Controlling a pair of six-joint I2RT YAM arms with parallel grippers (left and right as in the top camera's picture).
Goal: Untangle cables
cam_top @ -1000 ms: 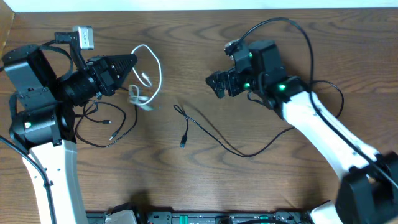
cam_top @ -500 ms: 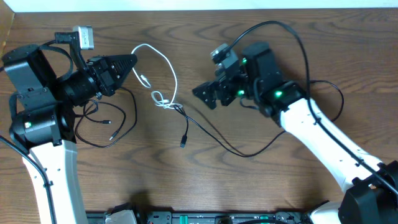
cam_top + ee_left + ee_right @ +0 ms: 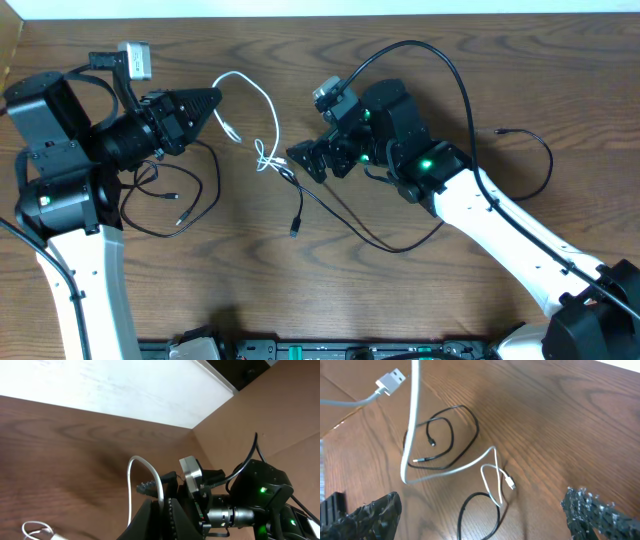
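The left gripper point(image 3: 214, 97) is clamped tight on the white cable point(image 3: 272, 115). From overhead, the cable leaves the left gripper's tip and arcs away to its right. It then drops into a small tangle of loops point(image 3: 264, 158) on the table point(image 3: 200, 290), right of the left gripper and nearer the arm bases. A short tail of the cable hangs just right of the left gripper's tip.

The right gripper point(image 3: 303, 162) sits farther right of the left gripper, just past the tangle. Its jaws are spread wide and hold nothing. A black cable point(image 3: 340, 218) starts at the tangle and trails on, away from the left gripper. A black coil point(image 3: 185, 205) lies near the left gripper, on its base side.

The left wrist view adds the grip itself. The left gripper point(image 3: 161, 505) has its fingers point(image 3: 144, 521) pressed together, and the white cable point(image 3: 136, 462) rises from between them in a narrow hoop clear of the table.

The right wrist view adds detail the overhead blurs. The right gripper point(image 3: 480, 502) has its fingers point(image 3: 372, 515) far apart. Between them, on the table, are the white cable point(image 3: 412, 420)'s last loop and its small plug point(image 3: 510, 482), touching neither finger. A flat USB plug point(image 3: 390, 381) hangs in the air. Beyond it, the black coil point(image 3: 452, 434) shows both its plug ends.
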